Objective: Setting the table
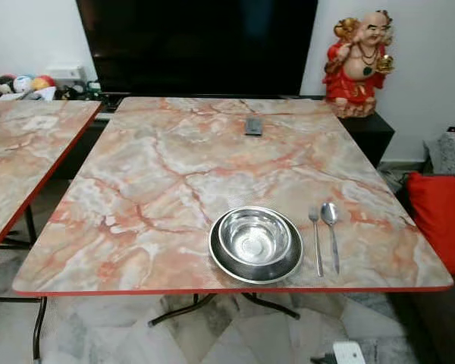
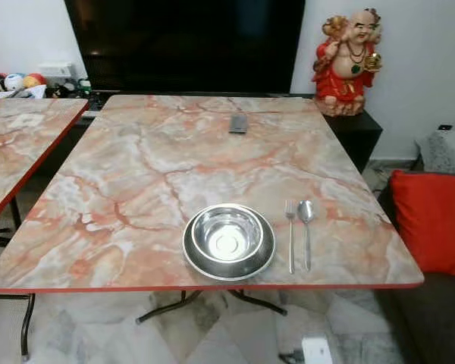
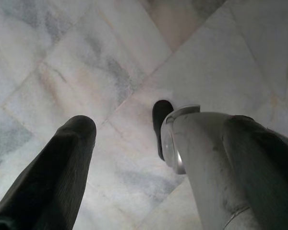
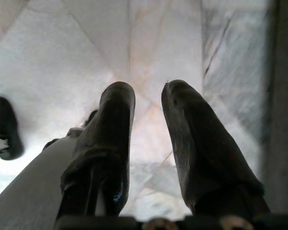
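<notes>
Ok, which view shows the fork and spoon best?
The left eye view: the fork and spoon lie side by side, right of the bowl. The right eye view shows the same. The wrist views face the floor.

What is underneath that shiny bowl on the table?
The steel bowl sits on a steel plate, whose rim shows all around. The plate's middle is covered by the bowl. The bowl looks empty.

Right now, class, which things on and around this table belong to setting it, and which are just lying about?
Belong to the job:
steel bowl on the steel plate
fork and spoon, side by side just right of the plate
marble-pattern table

Just lying about:
remote control at the table's far end
red figurine
red cushion
</notes>
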Tool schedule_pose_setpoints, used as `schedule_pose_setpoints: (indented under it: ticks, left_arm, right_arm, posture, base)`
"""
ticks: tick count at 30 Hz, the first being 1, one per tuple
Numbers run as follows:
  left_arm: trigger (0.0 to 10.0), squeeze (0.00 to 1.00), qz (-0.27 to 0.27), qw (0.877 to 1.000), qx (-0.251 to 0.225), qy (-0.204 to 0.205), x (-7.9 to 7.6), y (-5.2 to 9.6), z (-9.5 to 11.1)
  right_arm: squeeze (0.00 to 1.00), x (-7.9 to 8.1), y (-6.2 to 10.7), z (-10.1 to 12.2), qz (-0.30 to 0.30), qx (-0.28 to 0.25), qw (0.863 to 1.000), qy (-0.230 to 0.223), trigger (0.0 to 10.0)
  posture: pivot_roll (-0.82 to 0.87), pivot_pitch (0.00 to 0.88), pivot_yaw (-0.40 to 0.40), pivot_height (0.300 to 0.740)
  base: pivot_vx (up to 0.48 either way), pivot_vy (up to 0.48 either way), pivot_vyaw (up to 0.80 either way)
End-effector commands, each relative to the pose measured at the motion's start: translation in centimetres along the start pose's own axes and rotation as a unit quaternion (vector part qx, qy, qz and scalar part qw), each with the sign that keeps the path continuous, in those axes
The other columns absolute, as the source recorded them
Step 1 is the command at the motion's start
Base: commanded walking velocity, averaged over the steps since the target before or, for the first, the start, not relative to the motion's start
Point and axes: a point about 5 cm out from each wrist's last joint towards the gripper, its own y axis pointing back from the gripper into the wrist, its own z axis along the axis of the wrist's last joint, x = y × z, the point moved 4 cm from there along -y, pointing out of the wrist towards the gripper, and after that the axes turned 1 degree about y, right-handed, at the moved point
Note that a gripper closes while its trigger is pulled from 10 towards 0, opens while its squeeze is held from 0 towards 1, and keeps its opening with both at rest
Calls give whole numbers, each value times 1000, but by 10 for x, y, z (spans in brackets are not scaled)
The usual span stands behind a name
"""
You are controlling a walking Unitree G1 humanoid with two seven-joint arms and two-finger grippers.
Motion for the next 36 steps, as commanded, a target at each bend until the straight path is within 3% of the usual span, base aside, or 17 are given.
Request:
schedule_pose_setpoints:
  ticks: [1,11,14,19,24,36]
  left_arm:
    - [10000,0,3,1000,8,2,3,1,-3]
    - [10000,0,2,1000,13,-4,6,1,-4]
    - [10000,0,2,1000,14,-3,7,2,-5]
    - [10000,0,2,1000,14,-4,7,2,-5]
    - [10000,0,2,1000,15,-5,6,2,-6]
    - [10000,0,0,1000,17,-3,4,2,-7]
  right_arm:
    - [0,-1,0,2,4,-11,1000,-16,10000]
    - [0,12,-1,8,21,-27,999,15,10000]
    - [0,16,-1,8,18,-26,999,-34,10000]
    - [0,21,-1,7,17,-27,998,-53,10000]
    - [0,9,-2,13,10,-29,998,-54,10000]
    - [0,4,-2,16,11,-34,998,-47,10000]
  posture:
    - [-24,45,-3,740]
    - [-18,50,6,740]
    - [-12,54,9,740]
    - [-6,54,12,740]
    - [4,51,9,740]
    - [1,33,0,740]
  base:
    - [0,0,0]
    - [0,311,211]
    - [0,480,533]
    - [0,480,0]
    - [0,480,0]
    - [0,480,0]
